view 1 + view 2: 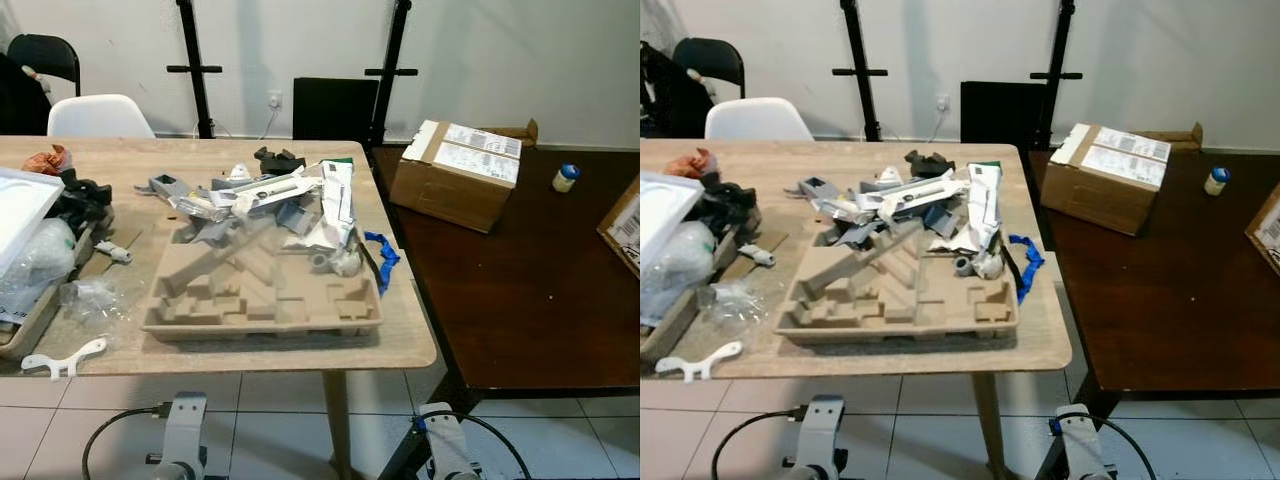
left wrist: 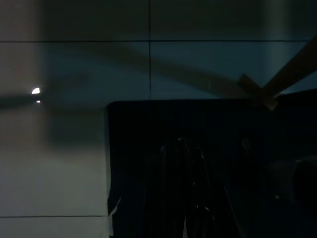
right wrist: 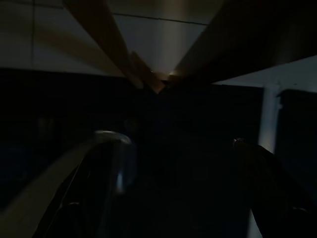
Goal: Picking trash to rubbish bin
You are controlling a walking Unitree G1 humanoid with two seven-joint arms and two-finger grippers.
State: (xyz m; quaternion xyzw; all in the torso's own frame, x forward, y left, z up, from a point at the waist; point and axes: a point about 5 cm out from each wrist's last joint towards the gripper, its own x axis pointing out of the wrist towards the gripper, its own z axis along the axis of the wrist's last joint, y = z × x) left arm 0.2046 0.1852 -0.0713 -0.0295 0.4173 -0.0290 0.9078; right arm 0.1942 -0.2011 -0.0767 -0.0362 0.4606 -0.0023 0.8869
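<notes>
Both arms hung idle below the light wooden table (image 1: 400, 345), their finger state impossible to tell, while the trash, grey plastic scraps and paper (image 1: 290, 205), lay heaped on a moulded cardboard tray (image 1: 262, 300) at its near right.

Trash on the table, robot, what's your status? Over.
Both arms hang idle below the table edge. Trash pile sits untouched on the pulp tray. Nothing blocks the pile from the front.
</notes>
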